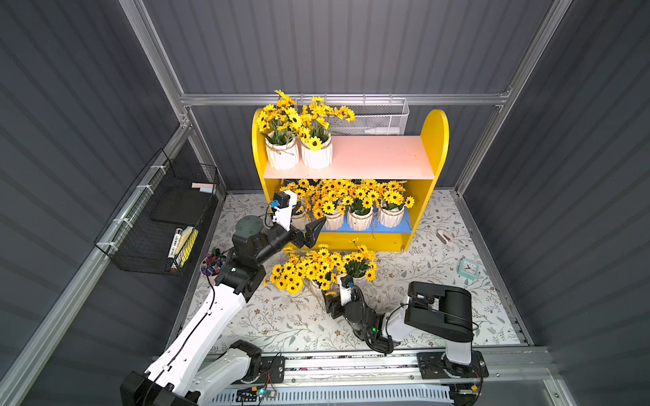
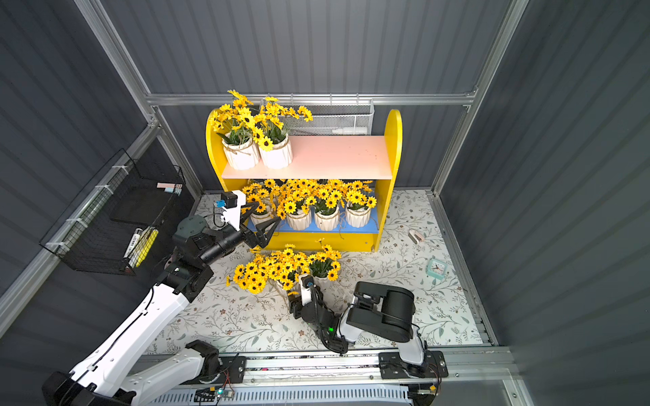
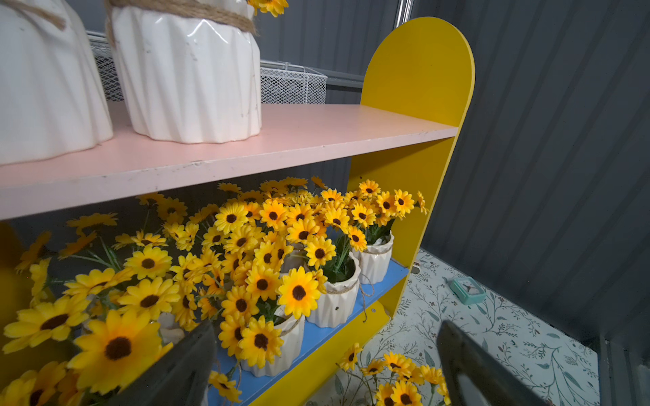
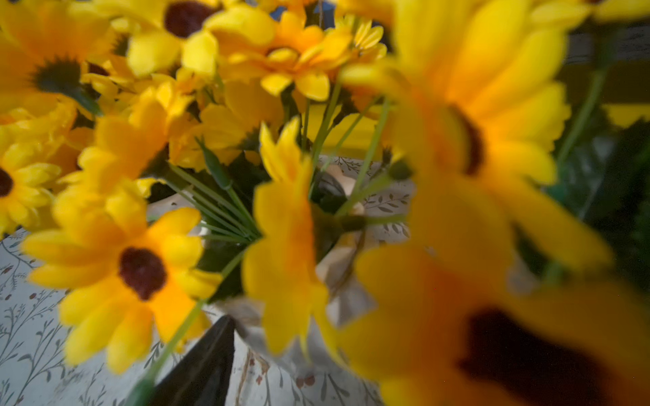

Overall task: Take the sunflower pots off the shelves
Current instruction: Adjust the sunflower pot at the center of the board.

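Note:
The yellow shelves (image 1: 436, 140) stand at the back. Two sunflower pots (image 1: 299, 154) sit at the left end of the pink upper board (image 1: 380, 154). Several more pots (image 1: 359, 219) line the blue lower board (image 1: 404, 228). More pots (image 1: 358, 277) stand on the floor mat in front, under a mass of yellow blooms. My left gripper (image 1: 307, 219) is open at the lower board's left end, holding nothing. My right gripper (image 1: 327, 295) is low among the floor pots. Blooms hide all but one finger (image 4: 204, 365).
A black wire basket (image 1: 158, 218) with markers hangs on the left wall. A white mesh basket (image 1: 380, 117) hangs behind the shelves. A pink cup of markers (image 1: 211, 265) sits under my left arm. A teal clock (image 1: 468, 269) and a small pink object (image 1: 444, 236) lie at right.

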Robot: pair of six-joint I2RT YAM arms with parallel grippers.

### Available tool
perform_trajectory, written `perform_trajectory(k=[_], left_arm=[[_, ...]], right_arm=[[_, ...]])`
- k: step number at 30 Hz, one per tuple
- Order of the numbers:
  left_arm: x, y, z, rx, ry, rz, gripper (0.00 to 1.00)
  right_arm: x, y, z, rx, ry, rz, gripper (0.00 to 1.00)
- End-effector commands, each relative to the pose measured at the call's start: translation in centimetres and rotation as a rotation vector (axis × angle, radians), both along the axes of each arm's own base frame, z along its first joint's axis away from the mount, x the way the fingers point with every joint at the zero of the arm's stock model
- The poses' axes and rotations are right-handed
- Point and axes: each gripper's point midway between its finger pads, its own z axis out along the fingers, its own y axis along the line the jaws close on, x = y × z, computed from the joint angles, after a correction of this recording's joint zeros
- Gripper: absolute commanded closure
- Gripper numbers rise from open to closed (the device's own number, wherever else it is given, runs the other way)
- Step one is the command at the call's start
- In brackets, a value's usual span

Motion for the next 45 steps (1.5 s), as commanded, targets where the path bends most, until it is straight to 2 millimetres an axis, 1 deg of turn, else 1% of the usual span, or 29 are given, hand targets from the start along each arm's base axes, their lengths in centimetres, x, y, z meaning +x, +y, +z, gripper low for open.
perform_trajectory(k=[1,3,4,6,8,10,12,15,16,18,19,22,23,25,27,30,32,36,40,43,45], left_arm=[[-0.8,0.1,1.5,-0.02,-0.045,-0.003,0.01],[-0.7,0.1,1.5,-0.019,-0.044,-0.003,0.0],[-0.7,0.1,1.4,-0.019,-0.043,-0.003,0.01],[-0.6,0.1,1.3,-0.017,-0.039,-0.004,0.01],[-0.5,0.0,1.2,-0.018,-0.034,-0.005,0.01],[-0.5,0.0,1.1,-0.018,-0.033,-0.006,0.01],[-0.5,0.0,1.1,-0.017,-0.031,-0.005,0.01],[-0.5,0.0,1.1,-0.018,-0.029,-0.004,0.01],[-0.4,0.0,1.1,-0.018,-0.03,-0.003,0.01],[-0.4,0.2,1.1,-0.018,-0.029,0.007,0.01],[-0.4,0.2,1.0,-0.018,-0.027,0.008,0.01],[-0.2,0.2,0.9,-0.018,-0.024,0.016,0.0],[-0.1,0.3,0.8,-0.017,-0.02,0.019,0.01],[0.0,0.3,0.7,-0.013,-0.014,0.023,0.01],[0.2,0.3,0.6,-0.01,-0.013,0.028,0.01],[0.3,0.4,0.5,-0.008,-0.009,0.038,0.01],[0.3,0.5,0.5,-0.004,-0.01,0.044,0.01],[0.0,0.7,1.0,-0.002,-0.034,0.047,0.01],[0.0,0.8,1.1,-0.002,-0.039,0.049,0.01],[0.0,0.7,0.9,0.004,-0.037,0.048,0.01],[0.0,0.8,1.1,0.004,-0.039,0.051,0.01]], right_arm=[[1.5,-0.4,1.7,0.05,-0.052,-0.062,0.3],[2.1,-0.5,1.3,0.022,-0.044,-0.063,0.29],[2.8,-0.5,1.0,0.014,-0.034,-0.049,0.28],[3.5,-1.2,1.0,0.02,-0.021,-0.043,0.3],[3.2,-0.9,1.0,-0.004,-0.018,-0.004,0.31],[2.2,-0.5,0.7,-0.028,-0.007,0.032,0.32],[0.5,0.2,0.9,-0.034,-0.005,0.09,0.32],[-2.0,1.0,0.4,-0.056,0.036,0.147,0.32],[-2.5,0.9,0.4,-0.056,0.044,0.153,0.33],[-3.6,0.1,0.1,-0.049,0.075,0.147,0.33],[-3.9,-0.5,0.1,-0.046,0.084,0.139,0.35],[-4.2,-4.0,-0.7,-0.059,0.155,0.06,0.36],[-4.2,-5.5,-1.1,-0.066,0.185,0.022,0.36],[-4.0,-8.3,-1.2,-0.084,0.202,-0.042,0.39],[-3.1,-10.6,-1.2,-0.12,0.238,-0.107,0.4],[-1.4,-12.7,-1.5,-0.11,0.308,-0.145,0.41],[-0.5,-13.2,-1.6,-0.1,0.323,-0.147,0.44],[1.0,-12.6,-1.7,-0.164,0.298,-0.125,0.43],[2.2,-11.3,-1.7,-0.183,0.275,-0.077,0.43],[2.6,-9.6,-1.6,-0.219,0.259,-0.023,0.43],[3.0,-9.4,-1.7,-0.262,0.239,-0.021,0.43]])
